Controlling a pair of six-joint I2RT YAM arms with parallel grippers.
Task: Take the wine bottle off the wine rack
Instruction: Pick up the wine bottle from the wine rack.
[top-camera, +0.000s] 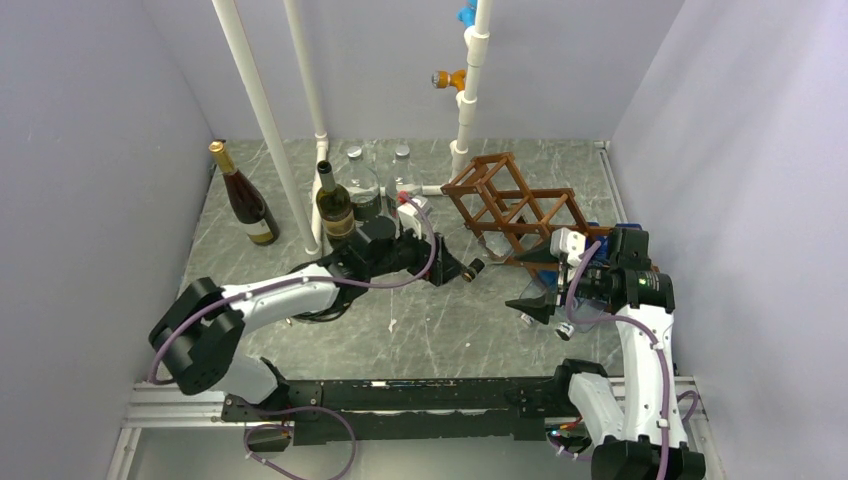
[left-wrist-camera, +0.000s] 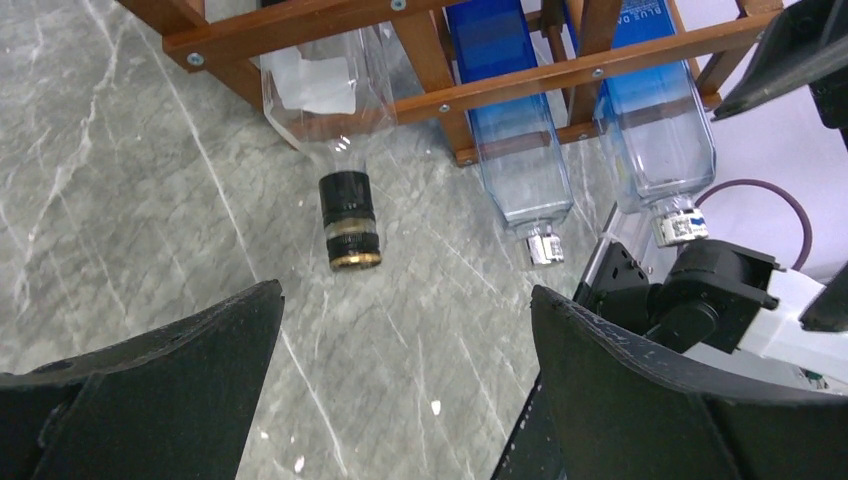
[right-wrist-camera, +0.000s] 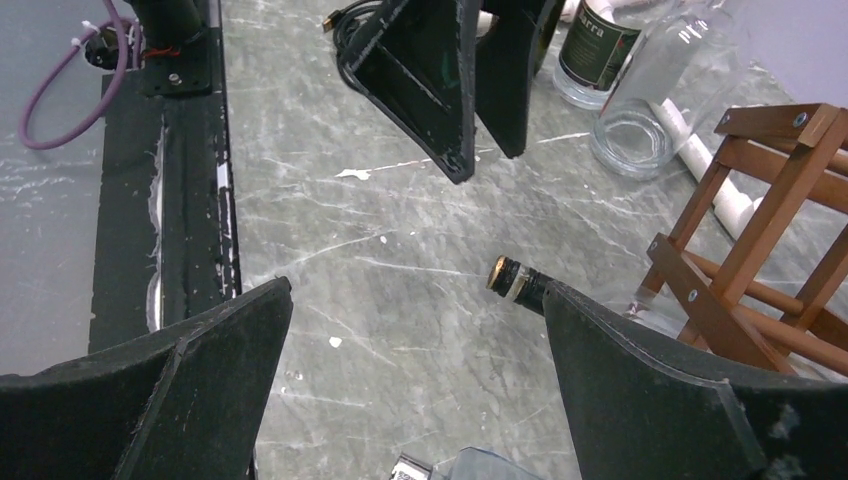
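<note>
Left wrist: clear, black-capped wine bottle (left-wrist-camera: 335, 125) lies in wooden wine rack (left-wrist-camera: 290, 24).

The wine rack (top-camera: 515, 205) stands at two o'clock on the counter (top-camera: 420, 330); the wine bottle (left-wrist-camera: 348, 225) lies in it, neck toward seven o'clock.

Reddish-brown wooden lattice wine rack (left-wrist-camera: 300, 22). Clear glass wine bottle (left-wrist-camera: 335, 130), black neck foil with gold rim. Blue-tinted square bottles (left-wrist-camera: 522, 140). Grey, white-veined marble-pattern tabletop (top-camera: 420, 325).
</note>
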